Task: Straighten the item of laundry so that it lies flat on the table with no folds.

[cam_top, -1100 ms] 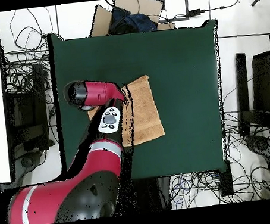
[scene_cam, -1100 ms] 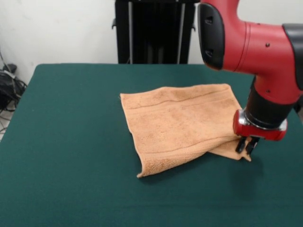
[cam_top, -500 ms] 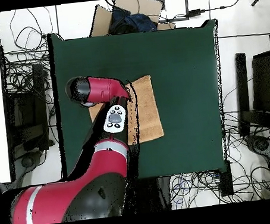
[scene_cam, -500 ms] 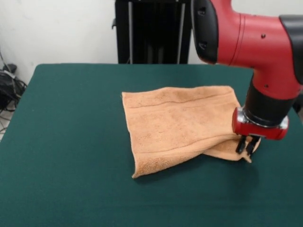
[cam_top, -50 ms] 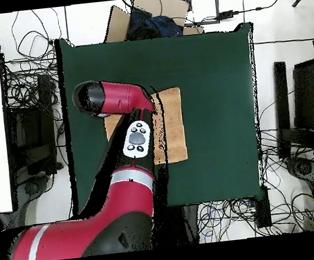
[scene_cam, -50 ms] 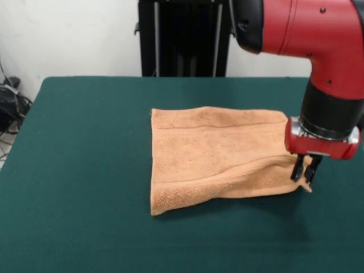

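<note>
The item of laundry (scene_cam, -50 ms: pixel 216 153), a peach-orange towel, lies spread on the green table (scene_cam, -50 ms: pixel 85 170) right of centre. A soft ridge runs along its near side, and that edge looks thick and doubled. My gripper (scene_cam, -50 ms: pixel 303 170) is at the towel's near right corner, fingers pinched shut on the cloth just above the tabletop. In the overhead view the towel (cam_top, -50 ms: pixel 172 123) shows beside the red arm (cam_top, -50 ms: pixel 125 100), which hides the gripper and part of the cloth on the table (cam_top, -50 ms: pixel 209 67).
A black stand (scene_cam, -50 ms: pixel 182 37) rises behind the table's far edge. Cables (scene_cam, -50 ms: pixel 8 105) lie off the left side. Overhead, a cardboard box (cam_top, -50 ms: pixel 148 15) sits beyond one table end, and black frames (cam_top, -50 ms: pixel 300 106) stand off another side.
The gripper moved up a little, still holding the corner. The towel was pulled out wider and its overlapping flap flattened.
</note>
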Controlling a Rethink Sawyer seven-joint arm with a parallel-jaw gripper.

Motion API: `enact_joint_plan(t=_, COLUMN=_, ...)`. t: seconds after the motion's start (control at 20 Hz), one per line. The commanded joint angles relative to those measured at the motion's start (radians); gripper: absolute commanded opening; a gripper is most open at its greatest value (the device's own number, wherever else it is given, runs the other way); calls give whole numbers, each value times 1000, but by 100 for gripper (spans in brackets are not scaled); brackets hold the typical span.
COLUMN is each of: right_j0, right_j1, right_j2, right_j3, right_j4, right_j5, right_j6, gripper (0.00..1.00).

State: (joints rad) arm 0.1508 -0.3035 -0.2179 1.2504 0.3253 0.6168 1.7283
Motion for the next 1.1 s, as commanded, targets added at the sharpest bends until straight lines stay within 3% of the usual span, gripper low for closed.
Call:
enact_joint_plan(t=0.05, right_j0=-38, right_j1=-20, right_j2=142, right_j3=71, right_j4=-7, right_j5=76, right_j6=77, gripper=0)
enact_joint_plan(t=0.8, right_j0=-64, right_j1=-28, right_j2=193, right_j3=89, right_j4=-6, right_j5=36, right_j6=74, gripper=0)
enact_joint_plan(t=1.1, right_j0=-62, right_j1=-7, right_j2=185, right_j3=48, right_j4=-21, right_j5=49, right_j6=80, gripper=0)
